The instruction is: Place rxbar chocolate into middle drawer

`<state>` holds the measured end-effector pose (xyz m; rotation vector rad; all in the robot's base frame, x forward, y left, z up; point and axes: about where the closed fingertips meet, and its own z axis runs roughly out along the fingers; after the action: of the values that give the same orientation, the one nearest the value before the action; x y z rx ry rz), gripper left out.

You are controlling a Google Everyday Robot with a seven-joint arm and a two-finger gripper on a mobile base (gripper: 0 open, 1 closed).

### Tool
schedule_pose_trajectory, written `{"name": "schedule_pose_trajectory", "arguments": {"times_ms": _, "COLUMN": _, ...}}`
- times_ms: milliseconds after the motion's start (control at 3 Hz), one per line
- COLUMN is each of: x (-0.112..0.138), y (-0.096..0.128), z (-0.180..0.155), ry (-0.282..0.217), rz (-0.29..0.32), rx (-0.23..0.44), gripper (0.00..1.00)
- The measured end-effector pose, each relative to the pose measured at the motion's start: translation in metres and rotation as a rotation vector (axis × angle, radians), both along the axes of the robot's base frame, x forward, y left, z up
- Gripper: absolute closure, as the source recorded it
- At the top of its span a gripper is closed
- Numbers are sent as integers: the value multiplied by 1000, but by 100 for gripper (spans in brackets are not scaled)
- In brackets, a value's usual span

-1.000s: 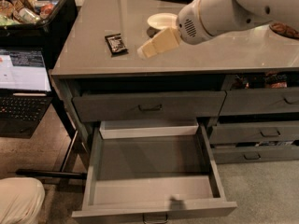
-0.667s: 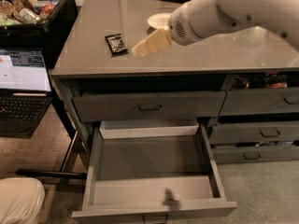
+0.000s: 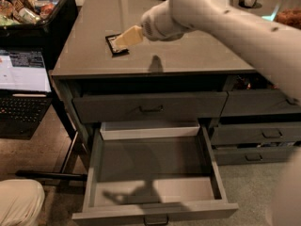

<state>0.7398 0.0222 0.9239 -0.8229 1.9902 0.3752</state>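
Reaching in from the upper right with a thick white arm, holding the tan gripper over the left part of the grey countertop, still short of the chocolate bar. Covers the far right part of that bar with its tip, leaving only the left and near edges of the black wrapper in sight. Touching the bar or just above it: neither, still well above it. Open or closed: cannot tell from this angle. Lies flat on the countertop, that bar, not far from the front edge and well apart from the middle drawer below. Stands pulled far out toward the camera, that drawer, showing a bare grey floor, paler side walls and a small dark handle on its front. Carries only a dark shadow of the arm across the near part of the floor. Sits under the closed top drawer, with a shallow white tray just behind its back wall. Flanked on the right by narrower closed drawer fronts. Joined on the far left by an open laptop with a lit screen, and above that by a black bin full of packaged snacks
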Motion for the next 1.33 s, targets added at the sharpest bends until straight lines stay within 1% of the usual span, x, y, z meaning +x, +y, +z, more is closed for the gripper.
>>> {"name": "schedule_pose_trajectory", "arguments": {"times_ms": 333, "x": 36, "y": 39, "z": -18, "ry": 9, "rz": 42, "rx": 34, "gripper": 0}}
{"name": "schedule_pose_trajectory", "arguments": {"times_ms": 667, "x": 65, "y": 61, "z": -38, "ry": 24, "rz": 54, "rx": 50, "gripper": 0}}
{"name": "schedule_pose_trajectory", "arguments": {"times_ms": 1000, "x": 87, "y": 76, "z": -50, "ry": 31, "rz": 47, "rx": 59, "gripper": 0}}
{"name": "schedule_pose_trajectory", "arguments": {"times_ms": 1333, "x": 98, "y": 80, "z": -62, "ry": 39, "rz": 23, "rx": 60, "gripper": 2}}
